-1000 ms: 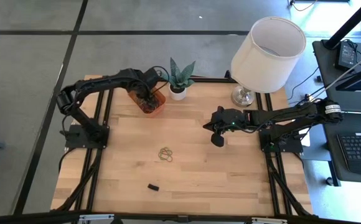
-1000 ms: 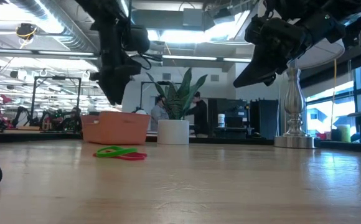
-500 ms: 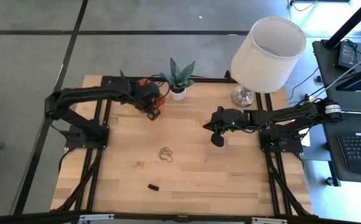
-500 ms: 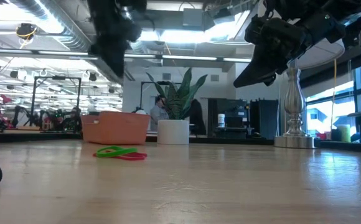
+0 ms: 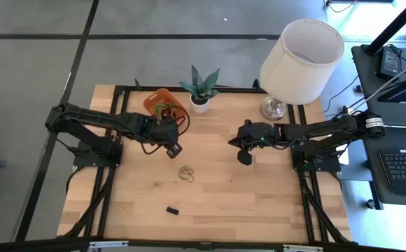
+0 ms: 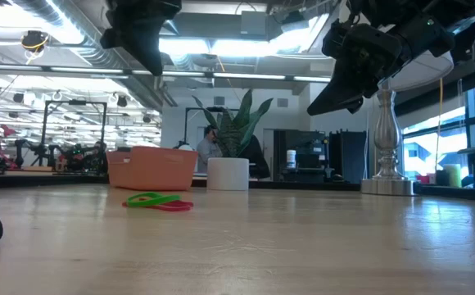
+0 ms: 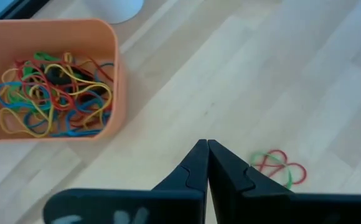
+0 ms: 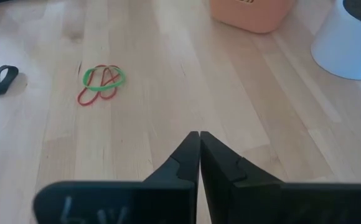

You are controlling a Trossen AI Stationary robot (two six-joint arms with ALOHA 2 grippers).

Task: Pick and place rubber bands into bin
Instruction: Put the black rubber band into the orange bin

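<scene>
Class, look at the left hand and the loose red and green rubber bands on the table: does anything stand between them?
Nothing visible does. The left hand, fingers shut, hangs above bare wooden table between the small orange plastic bin and the tangled red and green rubber bands.

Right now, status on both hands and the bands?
Left hand shut, empty, above the table between bin and loose bands. Right hand shut, waiting at right. Bin holds many bands; black piece also out. Path clear.
</scene>
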